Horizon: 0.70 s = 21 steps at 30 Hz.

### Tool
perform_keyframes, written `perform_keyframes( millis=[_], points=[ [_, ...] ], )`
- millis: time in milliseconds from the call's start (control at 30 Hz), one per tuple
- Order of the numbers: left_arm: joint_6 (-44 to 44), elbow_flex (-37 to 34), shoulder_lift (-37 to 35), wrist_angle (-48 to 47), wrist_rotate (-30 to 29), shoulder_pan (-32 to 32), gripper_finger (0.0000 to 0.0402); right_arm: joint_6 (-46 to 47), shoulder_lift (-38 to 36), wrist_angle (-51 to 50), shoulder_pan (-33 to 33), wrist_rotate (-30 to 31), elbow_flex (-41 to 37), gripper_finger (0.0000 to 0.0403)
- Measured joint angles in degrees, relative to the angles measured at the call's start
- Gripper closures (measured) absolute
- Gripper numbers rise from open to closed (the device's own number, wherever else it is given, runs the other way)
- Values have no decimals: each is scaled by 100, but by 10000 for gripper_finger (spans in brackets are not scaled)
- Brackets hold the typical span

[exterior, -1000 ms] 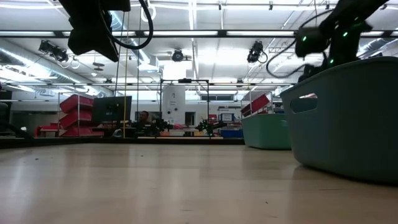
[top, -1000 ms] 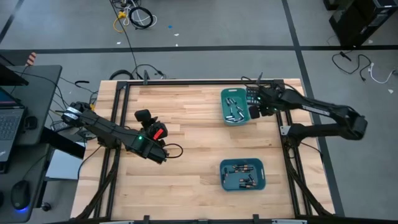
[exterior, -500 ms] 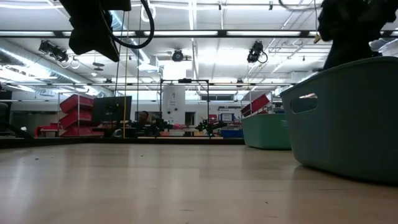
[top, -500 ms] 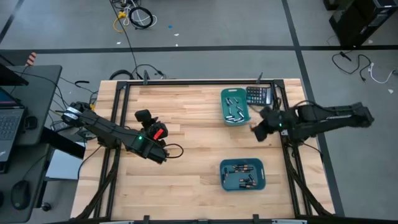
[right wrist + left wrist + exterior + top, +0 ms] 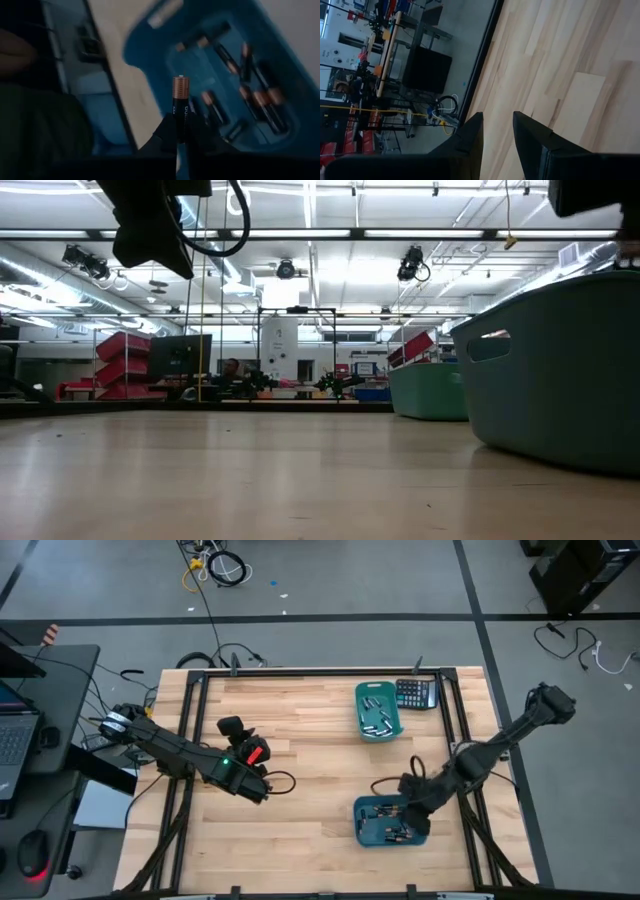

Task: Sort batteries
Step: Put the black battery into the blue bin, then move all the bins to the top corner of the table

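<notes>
Held battery: a dark cell with a copper-coloured end (image 5: pixel 180 107) stood upright between the right gripper's fingertips, above the near bin.
Right gripper: the right gripper (image 5: pixel 408 788) was clamped on that one battery, jaws narrowed onto its lower half; it hung over the far right corner of the near bin, the arm reaching in from the table's right edge.
Near bin: a teal bin (image 5: pixel 419 832) at the table's near right held several dark batteries (image 5: pixel 392 823) lying loose on its floor (copper ends showed on many in the right wrist view).
Far bin: a second teal bin (image 5: pixel 361 722) at the far right held silvery-grey batteries (image 5: pixel 377 717).
Calculator: a black calculator (image 5: pixel 416 693) lay just beside the far bin, on its right.
Left gripper: the left gripper (image 5: pixel 497 131) waited over the table's left side, well apart from both bins, its fingers a narrow gap apart with nothing between them.
Table: pale wooden boards (image 5: pixel 300 770), with a black frame around the edge.
</notes>
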Motion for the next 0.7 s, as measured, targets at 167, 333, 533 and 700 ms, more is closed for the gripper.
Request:
perform_keyframes(
  millis=[167,333,533,700],
  points=[
    [-13,0,0,72,0,0,295,146,295,46,27,-24,0,357],
    [-20,0,0,162,3,0,295,128,205,58,22,-24,0,302],
    [4,2,0,375,-11,0,295,-311,-199,247,8,339,0,283],
    [172,2,0,819,-309,-66,295,-1234,-566,536,8,1032,1,288]
  ],
)
